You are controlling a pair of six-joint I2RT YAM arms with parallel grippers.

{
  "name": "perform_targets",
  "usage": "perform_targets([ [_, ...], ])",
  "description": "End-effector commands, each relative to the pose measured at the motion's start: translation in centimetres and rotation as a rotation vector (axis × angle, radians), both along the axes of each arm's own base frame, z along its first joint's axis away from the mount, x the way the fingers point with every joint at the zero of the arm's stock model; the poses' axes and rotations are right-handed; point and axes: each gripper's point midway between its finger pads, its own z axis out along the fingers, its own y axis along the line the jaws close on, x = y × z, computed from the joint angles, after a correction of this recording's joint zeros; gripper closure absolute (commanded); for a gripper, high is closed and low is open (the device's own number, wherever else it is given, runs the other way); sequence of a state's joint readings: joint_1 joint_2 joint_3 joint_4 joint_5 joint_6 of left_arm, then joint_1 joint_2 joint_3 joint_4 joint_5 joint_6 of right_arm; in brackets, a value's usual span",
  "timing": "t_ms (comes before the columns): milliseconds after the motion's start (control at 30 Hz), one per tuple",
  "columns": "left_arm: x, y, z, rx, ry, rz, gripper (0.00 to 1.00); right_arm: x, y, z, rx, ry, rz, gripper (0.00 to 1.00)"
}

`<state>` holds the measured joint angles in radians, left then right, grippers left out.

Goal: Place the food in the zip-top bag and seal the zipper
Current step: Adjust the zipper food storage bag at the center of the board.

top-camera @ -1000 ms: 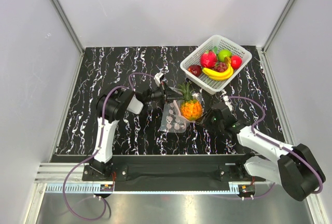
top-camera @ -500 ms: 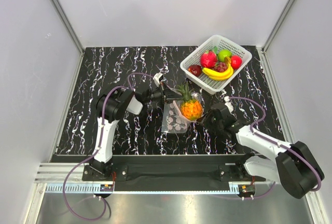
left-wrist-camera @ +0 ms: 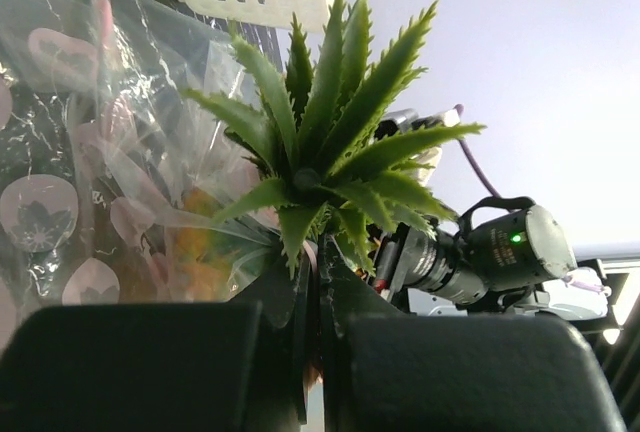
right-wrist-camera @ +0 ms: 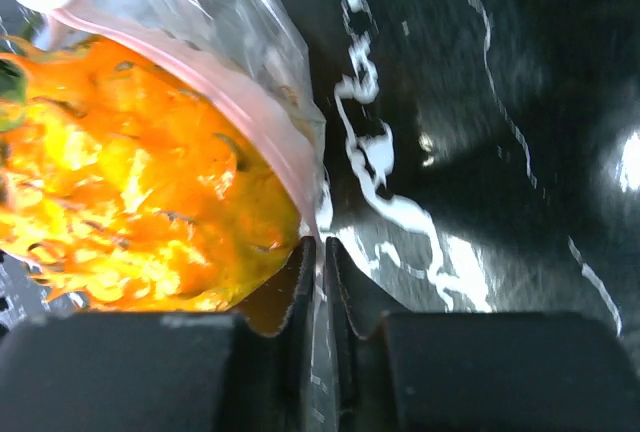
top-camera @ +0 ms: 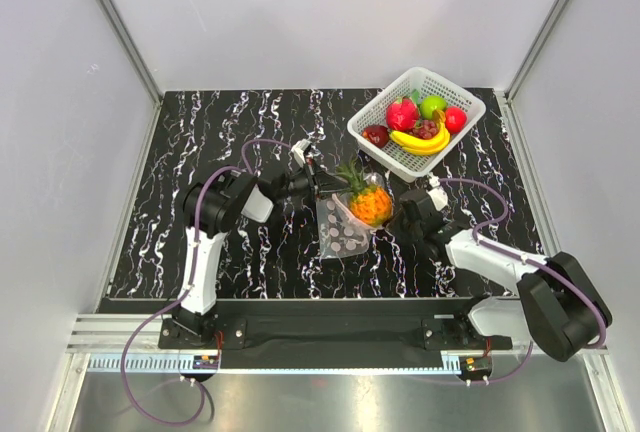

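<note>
The orange pineapple (top-camera: pixel 370 206) with its green leafy top (top-camera: pixel 352 174) sits in the mouth of the clear spotted zip-top bag (top-camera: pixel 340 232) at mid-table. My left gripper (top-camera: pixel 322 184) is shut on the bag's edge by the leaves (left-wrist-camera: pixel 330 142); a pink strip shows between its jaws. My right gripper (top-camera: pixel 393 214) is shut on the bag's pink zipper strip (right-wrist-camera: pixel 265 127) right beside the orange fruit (right-wrist-camera: pixel 130 192). Dark red-purple grape-like pieces (top-camera: pixel 427 129) lie in the basket.
A white lattice basket (top-camera: pixel 385 147) at the back right holds a yellow banana (top-camera: pixel 420 142), red fruits and a green one. The black marbled table top (top-camera: pixel 230 132) ends at grey side walls.
My right gripper has moved a little toward the back of the table, closing on the bag's edge. The pineapple and bag shifted slightly. The left gripper has barely moved.
</note>
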<state>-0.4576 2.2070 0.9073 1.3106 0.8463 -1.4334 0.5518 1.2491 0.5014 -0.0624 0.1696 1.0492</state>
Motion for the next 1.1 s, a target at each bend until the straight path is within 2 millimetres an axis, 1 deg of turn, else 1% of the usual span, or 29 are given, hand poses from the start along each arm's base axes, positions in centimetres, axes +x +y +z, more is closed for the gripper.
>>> perform_targets([
  [0,-1.4,-0.2,2.9,-0.049,-0.196,-0.044,1.00,4.4,0.0,4.1,-0.003,-0.205,-0.068,0.87],
  [33,-1.3,-0.2,2.9,-0.049,-0.197,-0.045,1.00,4.7,-0.1,4.2,-0.007,-0.221,-0.071,0.88],
  [67,-1.3,-0.3,3.0,-0.049,-0.199,-0.045,1.00,5.0,0.0,4.5,-0.001,-0.247,-0.072,0.96],
  [133,-1.4,-0.3,2.9,-0.041,-0.201,-0.048,1.00,5.4,-0.2,4.9,-0.003,-0.275,-0.080,1.00],
  [200,-1.3,-0.3,3.0,-0.036,-0.205,-0.048,1.00,5.6,0.1,5.7,0.017,-0.324,-0.065,1.00],
  [233,-1.3,-0.3,3.2,-0.033,-0.211,-0.046,1.00,5.6,0.3,6.6,0.035,-0.354,-0.057,1.00],
  [300,-1.3,-0.2,3.2,-0.027,-0.214,-0.046,1.00,5.5,0.4,7.4,0.046,-0.395,-0.034,1.00],
  [333,-1.3,-0.2,3.4,-0.022,-0.219,-0.048,1.00,5.3,0.3,8.5,0.058,-0.424,-0.031,1.00],
  [367,-1.3,-0.2,3.5,-0.018,-0.222,-0.047,1.00,5.1,0.2,8.8,0.054,-0.431,-0.025,1.00],
  [400,-1.3,-0.2,3.5,-0.009,-0.216,-0.047,1.00,4.8,0.0,10.1,0.059,-0.470,-0.014,1.00],
  [433,-1.3,-0.2,3.9,-0.007,-0.236,-0.045,1.00,4.6,-0.1,10.4,0.056,-0.480,-0.010,1.00],
  [500,-1.3,-0.1,4.0,0.007,-0.232,-0.047,1.00,4.1,-0.6,11.2,0.042,-0.501,0.000,1.00],
  [533,-1.3,-0.1,4.3,0.014,-0.250,-0.046,1.00,3.9,-0.8,12.5,0.050,-0.529,-0.002,1.00],
  [567,-1.4,-0.1,5.2,0.014,-0.272,-0.045,1.00,3.5,-1.0,12.5,0.030,-0.518,0.007,1.00],
  [600,-1.4,-0.1,5.1,0.038,-0.250,-0.045,1.00,3.4,-1.1,12.9,0.011,-0.523,0.026,1.00],
  [633,-1.2,-0.1,5.2,0.057,-0.280,-0.038,1.00,3.4,-1.0,14.6,0.015,-0.548,0.032,1.00],
  [667,-1.2,0.0,6.8,0.058,-0.316,-0.033,1.00,3.1,-0.9,14.5,-0.010,-0.535,0.068,1.00],
  [700,-1.2,0.1,6.5,0.091,-0.288,-0.032,1.00,3.0,-0.7,15.0,-0.013,-0.542,0.085,1.00],
  [733,-1.0,0.1,6.8,0.115,-0.325,-0.023,1.00,3.1,-0.5,16.5,-0.010,-0.564,0.099,1.00],
  [767,-0.8,0.2,7.6,0.130,-0.348,-0.015,1.00,2.6,-0.5,16.0,-0.045,-0.536,0.133,1.00],
  [800,-0.8,0.5,8.0,0.180,-0.369,-0.006,1.00,2.7,-0.3,17.2,-0.048,-0.549,0.144,1.00],
  [833,-0.8,0.6,8.6,0.207,-0.390,0.001,1.00,2.7,-0.3,17.5,-0.060,-0.547,0.154,1.00],
  [867,-0.7,0.5,9.6,0.230,-0.422,0.008,1.00,2.3,-0.1,17.3,-0.075,-0.528,0.181,1.00],
  [900,-1.3,0.9,10.1,0.280,-0.405,0.007,1.00,2.3,0.0,17.6,-0.091,-0.532,0.206,1.00],
  [933,-1.1,0.9,10.4,0.329,-0.468,0.026,1.00,2.4,0.4,18.7,-0.092,-0.547,0.225,1.00],
  [967,-1.2,1.0,10.8,0.370,-0.463,0.023,1.00,2.1,0.7,18.6,-0.118,-0.535,0.259,1.00],
  [1000,-1.3,1.1,11.5,0.387,-0.488,0.033,0.99,2.1,0.9,18.9,-0.126,-0.537,0.275,1.00],
  [1033,-1.5,1.0,12.8,0.398,-0.545,0.045,0.99,2.4,1.4,19.9,-0.133,-0.547,0.290,1.00],
  [1067,-1.7,0.9,14.0,0.397,-0.574,0.052,0.98,2.2,1.4,19.8,-0.154,-0.531,0.307,1.00],
])
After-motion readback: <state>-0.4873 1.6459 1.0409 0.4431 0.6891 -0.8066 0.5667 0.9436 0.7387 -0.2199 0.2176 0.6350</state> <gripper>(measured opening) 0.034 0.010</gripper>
